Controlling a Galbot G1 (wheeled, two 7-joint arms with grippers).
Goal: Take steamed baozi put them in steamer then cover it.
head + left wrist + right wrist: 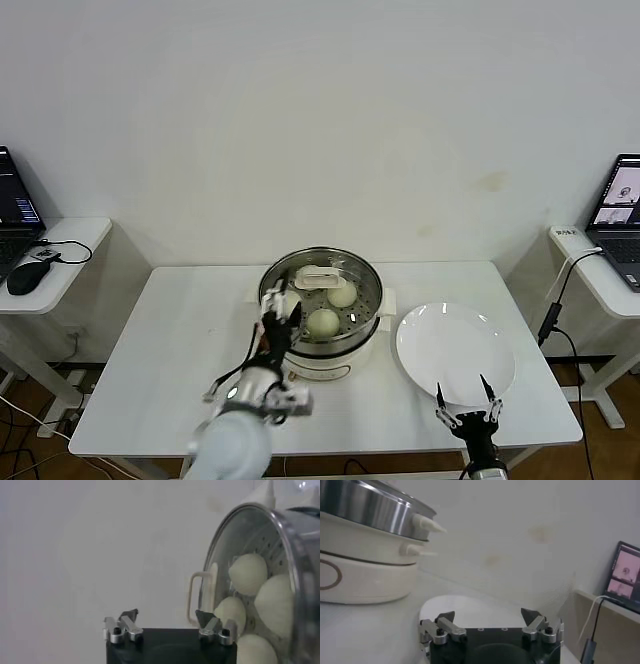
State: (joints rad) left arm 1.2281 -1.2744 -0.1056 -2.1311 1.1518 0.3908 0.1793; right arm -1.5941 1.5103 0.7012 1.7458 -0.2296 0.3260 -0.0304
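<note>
The left tool (281, 318) is hovering at the near-left rim of the steamer (322, 345), its fingers standing wide apart and gripping nothing; in the left wrist view the same left tool (170, 625) is showing both fingertips spread, with clear space between them. Just beyond those tips the cover (250, 575) is sitting on the steamer, its metal rim and clear glass facing the wrist camera, and its cream-white bar handle (200, 597) is lying close to one fingertip without touching it. Through the glass the steamed baozi (248, 573) are resting on the perforated tray; four pale rounded shapes are visible there, pressed near one another. In the head view the cover (320, 277) is lying on top of the pot, with two steamed baozi (323, 322) plainly visible beneath it toward the near and right side. The steamer is standing at the middle of the white table (180, 340), on its white base. Just beside it, on the robot's right, a white plate (455, 350) is lying flat and bare. The right tool (467, 409) is waiting at the near edge of that plate, well apart from the steamer, its fingers likewise spread and holding nothing; in the right wrist view the right tool (490, 622) is hanging over the plate (470, 607), with the steamer (365, 555) off to one side. Side desks with a laptop (620, 205) are flanking the table.
</note>
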